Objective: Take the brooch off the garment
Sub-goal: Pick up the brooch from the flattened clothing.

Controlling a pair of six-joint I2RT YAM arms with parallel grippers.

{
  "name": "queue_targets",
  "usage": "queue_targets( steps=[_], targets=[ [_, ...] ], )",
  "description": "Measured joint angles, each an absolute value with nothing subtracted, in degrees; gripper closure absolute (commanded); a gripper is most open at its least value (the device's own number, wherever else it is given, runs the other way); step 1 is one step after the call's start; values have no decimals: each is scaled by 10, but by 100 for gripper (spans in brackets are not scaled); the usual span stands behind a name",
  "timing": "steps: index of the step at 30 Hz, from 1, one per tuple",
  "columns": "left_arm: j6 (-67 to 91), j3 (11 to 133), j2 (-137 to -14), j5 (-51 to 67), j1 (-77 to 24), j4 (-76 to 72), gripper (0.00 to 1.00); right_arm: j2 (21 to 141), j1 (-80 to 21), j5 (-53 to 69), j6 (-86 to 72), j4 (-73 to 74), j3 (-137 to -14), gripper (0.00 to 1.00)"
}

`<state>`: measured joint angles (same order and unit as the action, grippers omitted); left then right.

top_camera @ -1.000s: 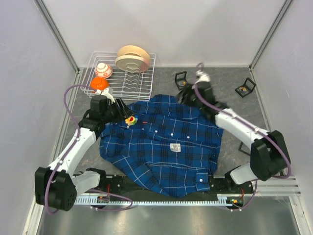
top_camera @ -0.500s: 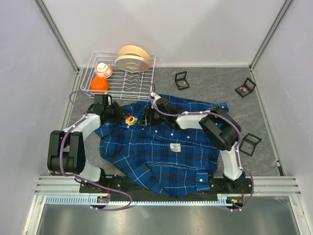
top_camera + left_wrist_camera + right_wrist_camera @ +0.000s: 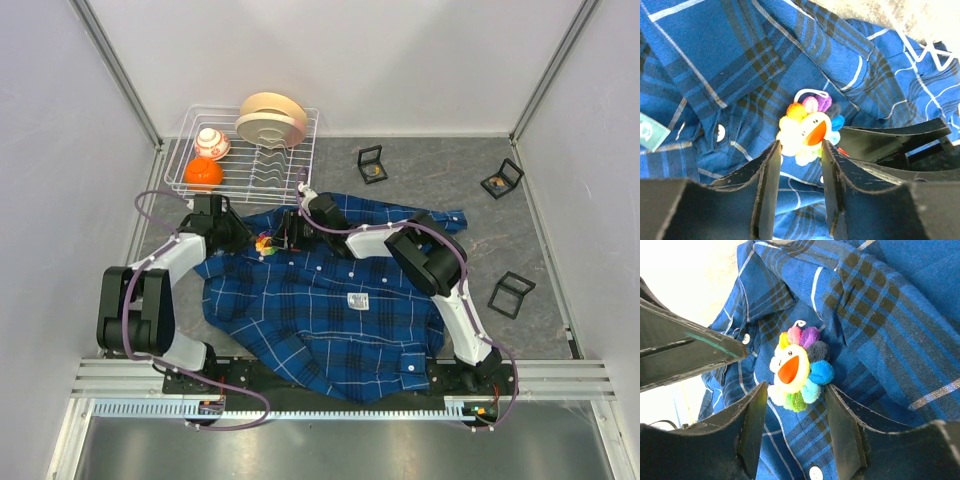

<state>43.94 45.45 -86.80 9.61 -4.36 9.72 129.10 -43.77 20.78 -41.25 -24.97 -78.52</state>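
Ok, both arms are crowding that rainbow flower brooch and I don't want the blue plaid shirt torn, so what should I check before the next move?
1. Rainbow pom-pom flower brooch in view: ok.
2. Right gripper open, straddling the brooch: ok.
3. Left gripper open, tips at the brooch: ok.
4. Dark-blue plaid shirt fabric clear of both jaws: cannot tell.
5. Pin fastening released: cannot tell, hidden beneath.
6. Grippers clear of each other: cannot tell, very close.
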Motion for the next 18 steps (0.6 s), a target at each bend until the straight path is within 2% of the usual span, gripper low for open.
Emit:
queue_targets(
  steps=[2, 3, 4, 5, 10, 18],
  targets=[
    [453, 455, -852, 86, -44, 109, 48, 1294, -438, 209, -413, -260, -785, 50],
    [463, 456, -845, 80, -44, 117, 45, 1295, -438, 213, -414, -264, -785, 58],
    [472, 457, -841, 76, -44, 128, 35, 1295, -438, 216, -415, -268, -785, 59],
    [480, 460, -839, 73, -44, 138, 33, 1296, -438, 222, -418, -274, -785, 60],
    [513, 488, -840, 71, -44, 179, 33, 1296, -438, 239, -422, -314, -785, 67],
    [556, 583, -900, 91, -44, 220, 33, 1303, -439, 270, -430, -355, -787, 61]
  ],
)
